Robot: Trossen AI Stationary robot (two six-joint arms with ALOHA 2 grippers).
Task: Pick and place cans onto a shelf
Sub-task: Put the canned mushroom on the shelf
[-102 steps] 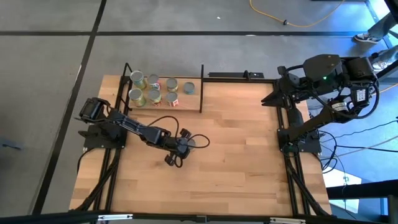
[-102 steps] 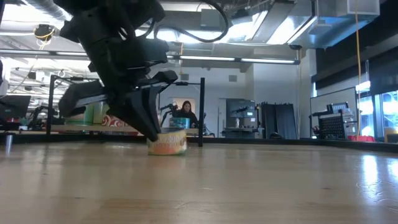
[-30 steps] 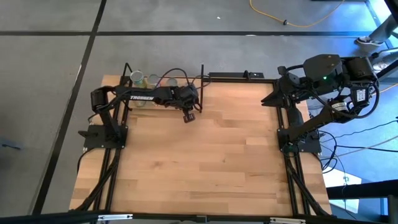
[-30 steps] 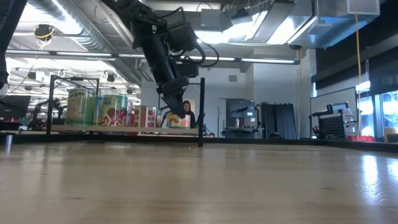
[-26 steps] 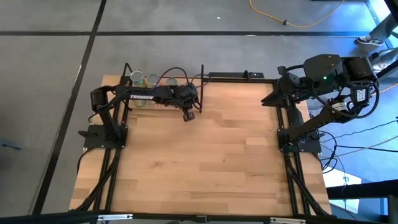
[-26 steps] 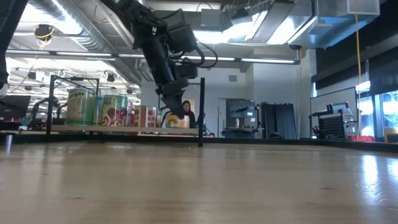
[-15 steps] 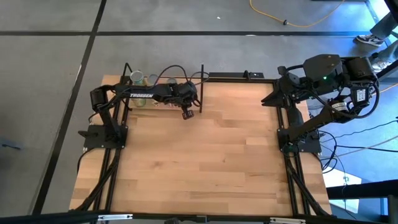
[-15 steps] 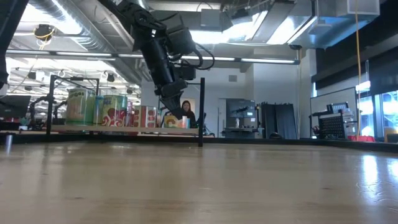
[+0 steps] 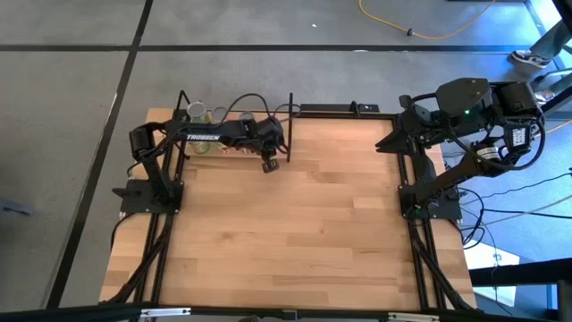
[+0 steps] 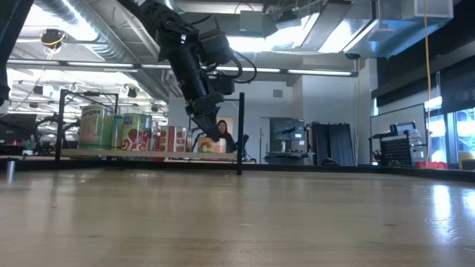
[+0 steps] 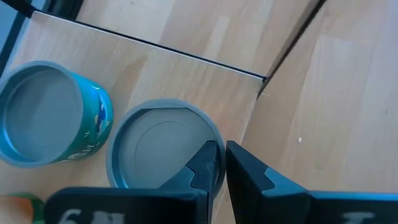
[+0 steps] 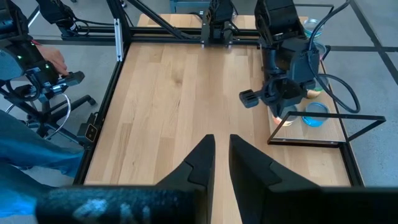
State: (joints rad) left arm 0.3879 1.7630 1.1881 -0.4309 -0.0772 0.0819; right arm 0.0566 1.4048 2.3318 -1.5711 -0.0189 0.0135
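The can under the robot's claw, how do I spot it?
Find the shelf at the table's far left corner and go to its end by the black post. The can there sits below the left gripper; its teal-labelled neighbour does not.

Place: a robotics lab or test hall, looking open and industrial.
Ceiling: bare ducts and strip lights are running overhead.
Floor: grey concrete marked with dark lines, a yellow cable lying loose across it.
Rig: a wooden table is sitting in a black metal frame, with two arms bolted at its sides and cables trailing off them.
Background: black equipment racks and more framed stations are standing beyond the table.
People: a person is sitting at a far bench; blue trouser legs are showing by a stand.
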